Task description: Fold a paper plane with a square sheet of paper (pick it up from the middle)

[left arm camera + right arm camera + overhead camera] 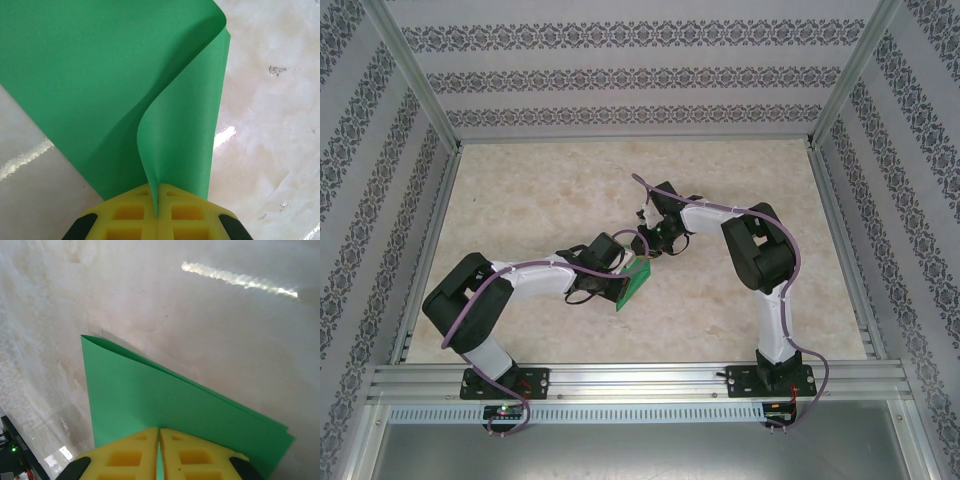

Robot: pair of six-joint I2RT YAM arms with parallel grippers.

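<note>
The square sheet of paper [634, 283] is bright green, folded over on itself and held off the table between the two arms. My left gripper [158, 192] is shut on it, its yellow fingers [130, 215] pinching a curling edge of the sheet [100, 85]. My right gripper [159, 437] is also shut on the sheet [150, 400], gripping two layers that lie flat together and end in a sharp corner at the upper left. From above, the left gripper [623, 262] is at the paper's left side and the right gripper at its top. No finished paper plane shape is visible.
The beige marbled tabletop [560, 190] lies beneath the paper, ringed by patterned walls and an aluminium frame. A metal rail [640, 380] carries both arm bases at the near edge.
</note>
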